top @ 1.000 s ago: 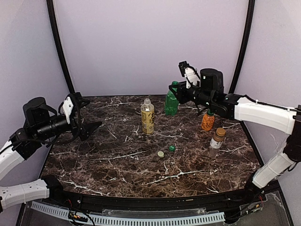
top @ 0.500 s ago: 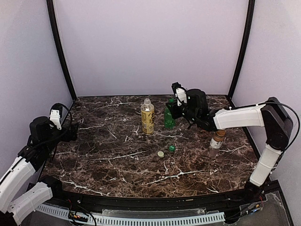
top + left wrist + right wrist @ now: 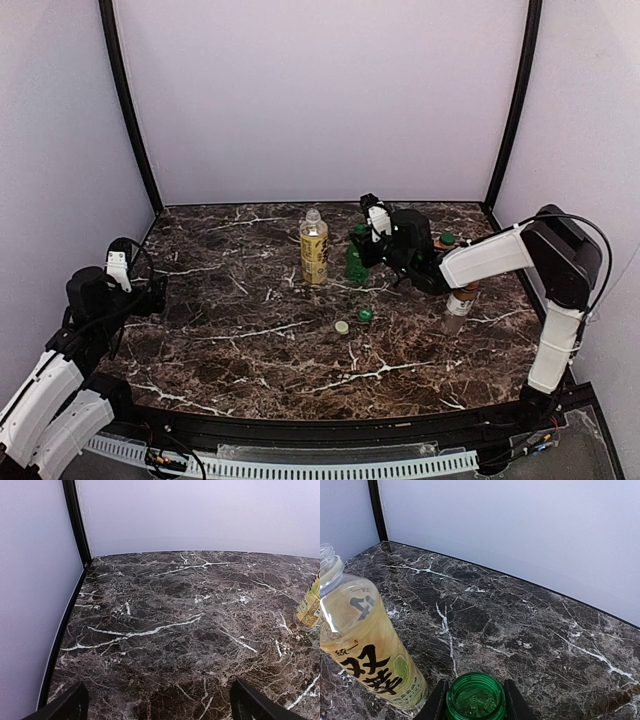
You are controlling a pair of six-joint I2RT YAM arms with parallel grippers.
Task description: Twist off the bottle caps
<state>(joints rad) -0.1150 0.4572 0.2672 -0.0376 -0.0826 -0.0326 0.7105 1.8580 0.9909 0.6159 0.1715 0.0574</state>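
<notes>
Along the near edge the table (image 3: 250,350), a dark brown marble-patterned slab with white veins, runs open from side to side. A little further in, about mid-width, two small round caps lie flat and just apart: a pale cap (image 3: 342,327) and a green cap (image 3: 365,315).

Toward the right edge the slim clear bottle (image 3: 457,308) stands upright, long axis vertical, with a brown cap on top that is partly tucked under the right arm's white forearm.

By the left edge the left gripper (image 3: 160,711) hangs low. Its black fingertips are spread wide with nothing between them, and it faces a broad stretch of open marble toward the far left corner.

Past the middle, the yellow-liquid bottle (image 3: 314,250) stands upright. It is clear smooth plastic with a printed label, and its threaded mouth is open and points straight up. Just to its right, not touching it, the green bottle (image 3: 356,264) also stands with its axis vertical and its open mouth upward. The right gripper (image 3: 475,705) is clenched on its translucent green neck, one finger pressed against each side.

Further right, near the far right corner, the orange bottle (image 3: 441,246) is mostly hidden behind the arm. A green cap sits on it.

Open marble continues from the bottles to the far edge, where it meets a plain pale wall.
</notes>
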